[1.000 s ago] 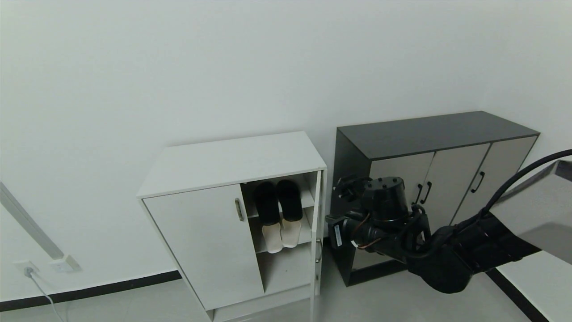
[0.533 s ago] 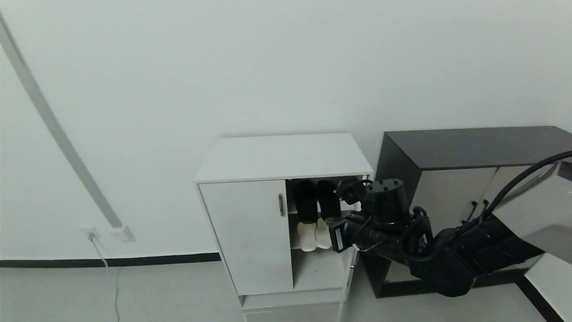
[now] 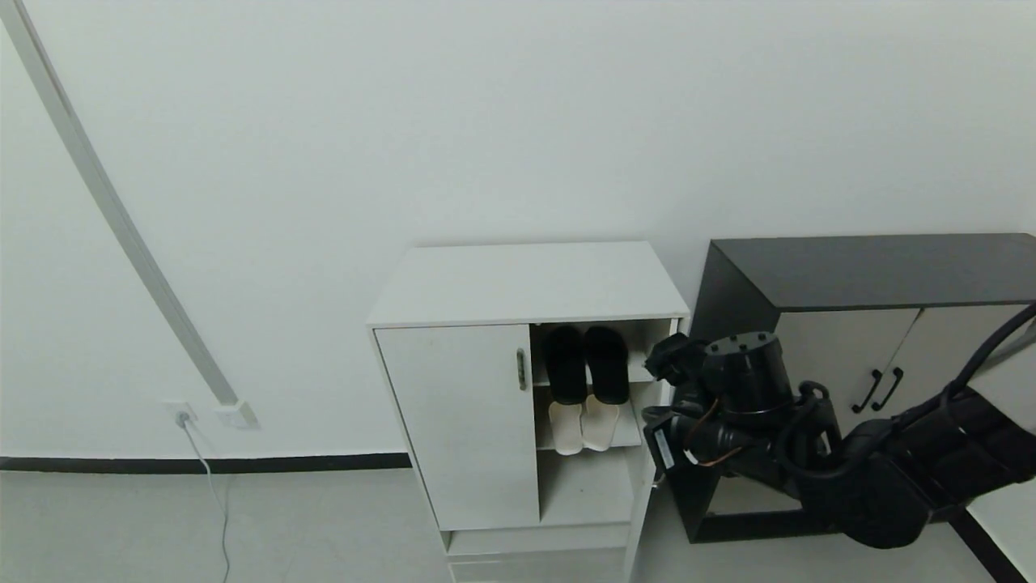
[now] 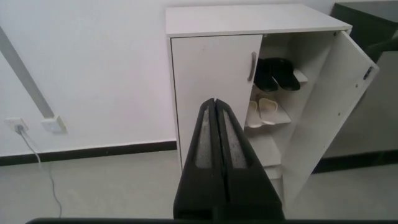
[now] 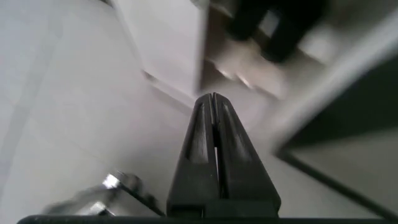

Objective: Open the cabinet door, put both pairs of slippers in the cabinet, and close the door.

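Our right gripper (image 5: pixel 213 96) is pinched fully together with nothing in it. Same deal for the left gripper (image 4: pixel 214 102), closed on air. In the head view our right arm (image 3: pixel 753 389) sits at the lower right of the frame, just beside the free edge of the open door (image 4: pixel 336 118). The cabinet (image 3: pixel 526 283) stands lower centre.

Count: two pairs, so four slippers. The black slippers (image 3: pixel 587 364) are on the top shelf and the white slippers (image 3: pixel 581 425) on the shelf under it. Two doors: the shut door (image 3: pixel 457 421) and the one swung out.

So loading looks done to us, and only the closing is left. Next, we reckon, the right gripper needs to get onto the door's outer face and push it round to the frame.
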You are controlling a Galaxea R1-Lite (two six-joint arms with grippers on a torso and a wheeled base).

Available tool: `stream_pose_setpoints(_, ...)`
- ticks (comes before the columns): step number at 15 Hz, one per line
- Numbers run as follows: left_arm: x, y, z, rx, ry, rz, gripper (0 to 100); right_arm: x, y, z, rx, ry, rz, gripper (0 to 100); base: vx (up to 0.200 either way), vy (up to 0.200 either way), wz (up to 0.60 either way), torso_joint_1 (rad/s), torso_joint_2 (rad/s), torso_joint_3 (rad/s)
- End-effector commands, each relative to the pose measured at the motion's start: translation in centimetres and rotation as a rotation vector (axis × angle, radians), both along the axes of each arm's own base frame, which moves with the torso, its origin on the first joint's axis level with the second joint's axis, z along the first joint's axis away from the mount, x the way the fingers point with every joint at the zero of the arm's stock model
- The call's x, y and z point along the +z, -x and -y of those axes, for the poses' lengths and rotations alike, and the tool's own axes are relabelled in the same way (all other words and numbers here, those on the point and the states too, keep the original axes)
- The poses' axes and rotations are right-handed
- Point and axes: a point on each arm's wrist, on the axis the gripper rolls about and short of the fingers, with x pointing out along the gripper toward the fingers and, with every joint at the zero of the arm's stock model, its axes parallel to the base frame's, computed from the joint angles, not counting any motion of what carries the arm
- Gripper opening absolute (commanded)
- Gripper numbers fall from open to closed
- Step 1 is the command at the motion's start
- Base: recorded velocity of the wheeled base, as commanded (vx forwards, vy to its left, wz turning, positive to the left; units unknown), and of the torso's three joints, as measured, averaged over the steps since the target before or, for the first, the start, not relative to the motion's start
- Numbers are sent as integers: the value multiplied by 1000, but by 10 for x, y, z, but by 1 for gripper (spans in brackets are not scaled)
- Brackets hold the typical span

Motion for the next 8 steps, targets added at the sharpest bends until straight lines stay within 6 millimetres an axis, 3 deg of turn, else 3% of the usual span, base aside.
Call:
stream_pose_setpoints(1, 0, 0, 0, 0, -1, -1, 0, 6, 7, 15, -37, 22, 2, 0, 0, 0, 0, 0, 0, 0)
stream_pose_setpoints(2, 0, 0, 0, 0, -1, -1, 0, 5, 11, 22, -46, 31, -7, 0, 0, 0, 0, 0, 0, 0)
stream_pose_setpoints(6, 0, 0, 0, 0, -1, -1, 0, -12, 22, 43, -63, 100, -66, 0, 200, 0, 0, -5, 1, 4)
stream_pose_setpoints(8, 0, 0, 0, 0, 0, -1, 0, -20, 26, 47, -60, 120, -92, 0, 0, 0, 0, 0, 0, 0)
